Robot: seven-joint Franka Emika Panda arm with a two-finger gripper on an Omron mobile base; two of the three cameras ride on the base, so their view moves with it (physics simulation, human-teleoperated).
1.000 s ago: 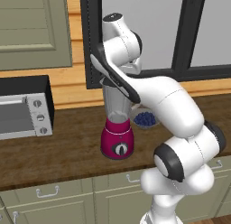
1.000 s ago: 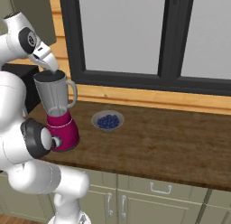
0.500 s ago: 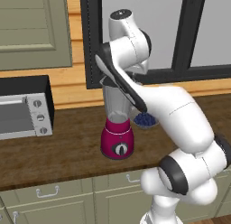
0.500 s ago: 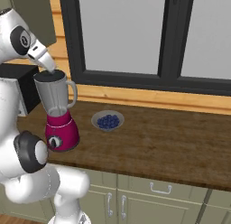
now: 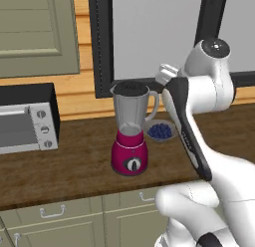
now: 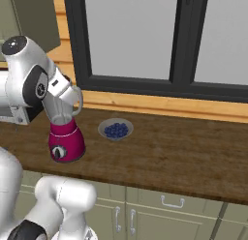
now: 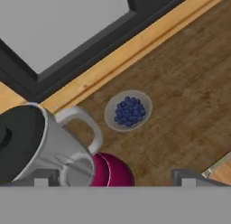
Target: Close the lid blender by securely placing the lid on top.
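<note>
- At the far left of the left base view, a toaster oven (image 5: 25,124) stands on the wooden counter (image 5: 74,166), well apart from everything else, under a grey-green wall cabinet (image 5: 37,32).
- Right of it stands the blender (image 5: 130,136): magenta-red base with its black dial facing the near edge, clear grey jar upright on top, handle on the right side.
- The lid (image 5: 130,88) lies flat across the jar's rim as a black disc; from above in my hand view it covers the jar mouth (image 7: 18,139) and looks level with the rim.
- Nothing of mine touches the lid or the jar that I can see.
- Just beside the blender, to its right and a little farther back, sits a small bowl of blueberries (image 5: 159,130), close to the jar handle but apart from it.
- My gripper (image 7: 113,177) hangs above the blender's right side, looking down over the handle (image 7: 83,123) and the bowl; my two fingertips (image 7: 187,175) show at the bottom of that view set wide apart, with nothing between them.
- Behind the counter runs a dark-framed window (image 6: 174,45) above a light wood sill.
- Right of the bowl the counter is bare wood, with cabinet drawers (image 6: 169,202) below its near edge.
</note>
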